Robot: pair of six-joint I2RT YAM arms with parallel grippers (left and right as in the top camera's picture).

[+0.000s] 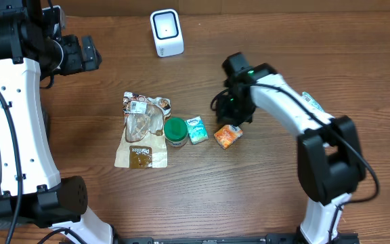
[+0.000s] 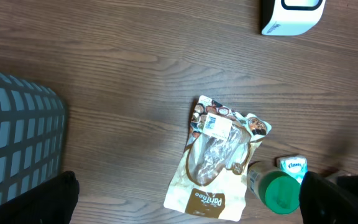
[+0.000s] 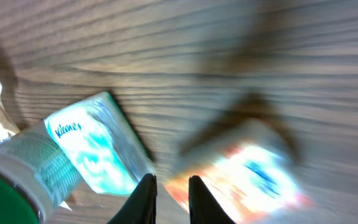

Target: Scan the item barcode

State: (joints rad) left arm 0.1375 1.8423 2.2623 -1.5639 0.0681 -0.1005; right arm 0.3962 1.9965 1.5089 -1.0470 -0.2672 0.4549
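Found just beside right claw a tissue pack, beyond it green-lidded jar, then snack pouch, on wooden table.

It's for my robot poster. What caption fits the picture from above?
Right gripper at the orange packet, beside a tissue pack, green-lidded jar and snack bag; white scanner at the back.

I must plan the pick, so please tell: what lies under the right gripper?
An orange packet lies on the table just below the right gripper, a Kleenex pack beside it. The packet's underside is hidden.
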